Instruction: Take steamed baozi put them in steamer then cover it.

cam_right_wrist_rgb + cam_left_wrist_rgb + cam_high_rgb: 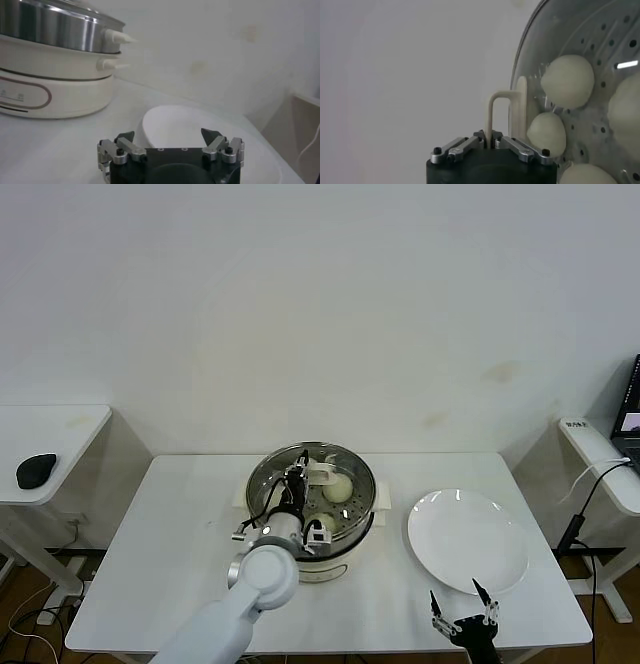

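The steamer [340, 536], a shiny steel pot on a cream-white base, stands at the table's middle and also shows in the right wrist view [55, 30]. The clear glass cover [352, 467] lies over it. My left gripper [293, 482] is above the pot, shut on the cover's cream-white bar handle [493, 112]. Through the glass I see several cream-white baozi [568, 80] on the perforated tray, two of them in the head view [340, 487]. My right gripper [463, 614] is open and empty near the table's front edge, in front of the plate.
An empty white plate [467, 540] lies right of the steamer and shows in the right wrist view [200, 125]. A side desk with a black mouse [36, 469] stands at the left. Another desk with a white cable [600, 474] stands at the right.
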Robot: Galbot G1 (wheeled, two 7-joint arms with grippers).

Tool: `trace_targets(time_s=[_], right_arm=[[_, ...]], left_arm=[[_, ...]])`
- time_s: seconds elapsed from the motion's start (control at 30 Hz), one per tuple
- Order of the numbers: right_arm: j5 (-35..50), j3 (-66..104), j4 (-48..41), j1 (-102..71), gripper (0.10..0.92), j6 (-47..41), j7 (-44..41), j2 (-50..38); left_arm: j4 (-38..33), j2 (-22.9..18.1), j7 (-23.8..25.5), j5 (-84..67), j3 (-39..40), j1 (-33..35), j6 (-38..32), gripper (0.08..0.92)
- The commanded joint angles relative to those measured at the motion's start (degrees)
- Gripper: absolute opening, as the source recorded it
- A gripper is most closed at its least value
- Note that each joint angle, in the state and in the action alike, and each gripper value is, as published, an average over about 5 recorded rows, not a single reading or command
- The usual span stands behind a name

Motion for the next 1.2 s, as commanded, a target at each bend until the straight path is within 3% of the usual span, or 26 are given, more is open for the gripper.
trace_targets(time_s=[0.03, 0.33, 0.67, 0.83, 0.93, 1.1, 1.2], right_arm=[[0.0, -0.1, -0.1, 0.1, 0.823, 0.1, 0.0, 0.0], [0.0, -0.1, -0.1, 0.1, 0.823, 0.1, 0.0, -0.2], [0.0, -0.2, -0.2, 0.0, 0.823, 0.2, 0.0, -0.4], [0.1, -0.3, -0.2, 0.1, 0.823, 0.3, 0.0, -0.6], [1.0, -0.3, 0.0, -0.1, 0.823, 0.2, 0.0, -1.0], [5.0, -1.3, 0.8, -0.5, 0.823, -1.2, -0.4, -3.0], [7.8, -2.5, 1.9, -0.9, 0.823, -2.4, -0.6, -5.5]], left_arm=[[-0.6, -0.2, -2.1, -0.4, -0.7, 0.8, -0.2, 0.256], [-5.7, 1.7, -4.1, -1.1, -2.3, 5.4, -0.6, 0.516], [-17.1, 6.4, -9.5, -12.9, -6.5, 16.6, -4.6, 0.788], [-25.5, 9.1, -14.3, -27.0, -11.6, 24.8, -7.9, 0.821], [-28.3, 9.8, -19.8, -41.2, -18.2, 32.4, -14.4, 0.823], [-26.5, 4.8, -29.0, -64.0, -33.7, 43.0, -33.7, 0.823], [-24.5, 2.2, -31.6, -74.8, -40.5, 48.2, -38.5, 0.823]])
